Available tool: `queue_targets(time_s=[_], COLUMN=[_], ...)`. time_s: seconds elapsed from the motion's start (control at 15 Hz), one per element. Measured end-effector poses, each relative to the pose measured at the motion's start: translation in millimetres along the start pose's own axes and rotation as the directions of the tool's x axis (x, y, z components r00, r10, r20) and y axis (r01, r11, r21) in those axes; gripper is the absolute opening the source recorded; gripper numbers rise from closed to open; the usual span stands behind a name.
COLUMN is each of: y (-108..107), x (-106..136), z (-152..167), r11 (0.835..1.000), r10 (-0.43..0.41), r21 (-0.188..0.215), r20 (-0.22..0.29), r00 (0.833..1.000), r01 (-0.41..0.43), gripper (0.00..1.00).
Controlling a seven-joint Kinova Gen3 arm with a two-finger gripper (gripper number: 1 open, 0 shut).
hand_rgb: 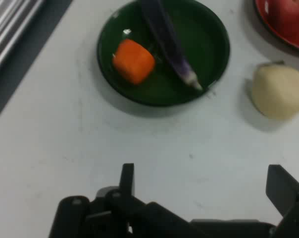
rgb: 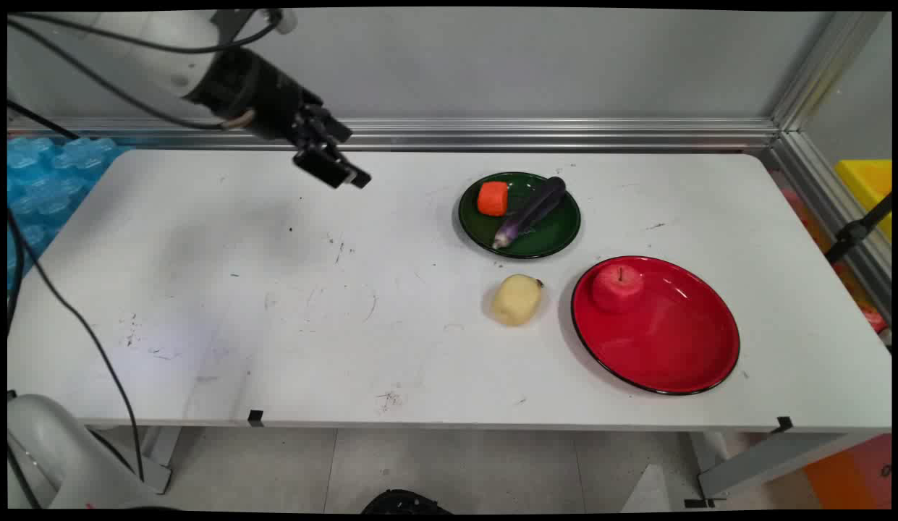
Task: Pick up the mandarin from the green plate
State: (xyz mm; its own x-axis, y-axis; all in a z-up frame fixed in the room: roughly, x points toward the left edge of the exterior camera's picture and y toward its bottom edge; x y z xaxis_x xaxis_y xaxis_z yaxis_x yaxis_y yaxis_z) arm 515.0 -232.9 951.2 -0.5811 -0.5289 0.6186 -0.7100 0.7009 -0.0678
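White table (rgb: 275, 304) — green plate (rgb: 557, 233), red plate (rgb: 680, 354), pear (rgb: 516, 299).

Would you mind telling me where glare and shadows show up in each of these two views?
Main view: white highlights streak the red plate, and the pear throws a faint shadow to its left. Hand view: a small bright glint sits on the green plate by the carrot piece; the pear casts a soft shadow; the tool is open and empty.
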Motion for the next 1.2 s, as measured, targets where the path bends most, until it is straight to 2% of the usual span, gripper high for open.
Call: queue_targets(time_s=[0.4,0.67,0.87,1.2], y=[-28,-42,-50,-62], x=[34,48,59,78], z=[48,82,114,170], r11=[0.997,0.994,0.994,0.998], r10=[-0.055,-0.076,-0.083,-0.038], r21=[0.059,0.076,0.075,0.045], r20=[-0.01,-0.01,0.001,0.041], r00=[0.998,0.997,0.997,0.998], r01=[0.055,0.077,0.082,0.036], gripper=[1.0,1.0,1.0,1.0])
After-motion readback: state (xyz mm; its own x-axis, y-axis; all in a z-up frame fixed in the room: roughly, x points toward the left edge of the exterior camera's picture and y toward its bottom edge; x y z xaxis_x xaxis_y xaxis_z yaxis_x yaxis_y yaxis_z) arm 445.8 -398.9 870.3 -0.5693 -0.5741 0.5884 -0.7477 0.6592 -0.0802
